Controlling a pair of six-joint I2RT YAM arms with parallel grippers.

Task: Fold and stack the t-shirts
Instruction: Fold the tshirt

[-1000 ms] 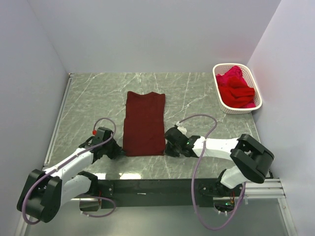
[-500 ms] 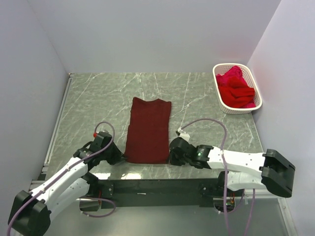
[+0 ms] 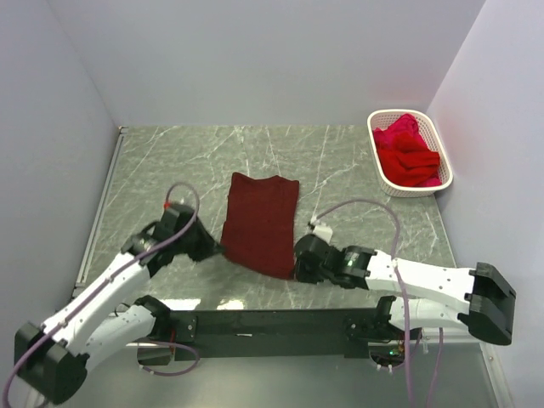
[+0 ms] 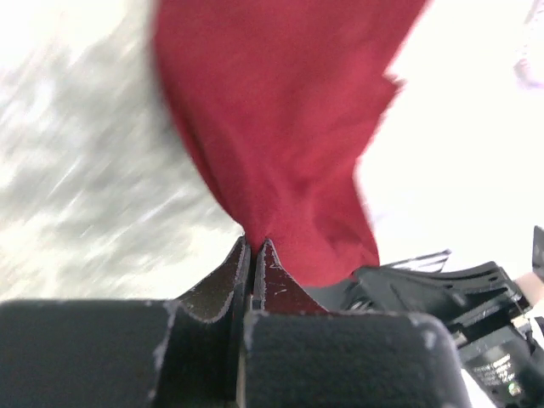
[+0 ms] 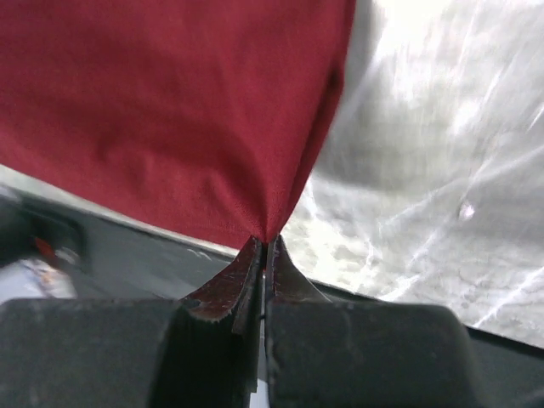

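Observation:
A dark maroon t-shirt [image 3: 259, 221], folded into a long strip, lies on the marble table with its near end raised. My left gripper [image 3: 216, 249] is shut on the near left corner of that t-shirt [image 4: 272, 127], the cloth pinched at the tips [image 4: 253, 245]. My right gripper [image 3: 299, 270] is shut on the near right corner of the same t-shirt [image 5: 161, 110], which rises from the closed tips [image 5: 265, 242]. Brighter red t-shirts [image 3: 406, 153] lie heaped in a white basket [image 3: 381, 167] at the far right.
Grey walls close in the table on the left, back and right. The black mounting rail [image 3: 272, 321] runs along the near edge. Cables loop above both wrists.
Both grippers have pinched the shirt's near corners and lifted them; the near edge has risen and shifted forward. The right gripper stayed shut during this time.

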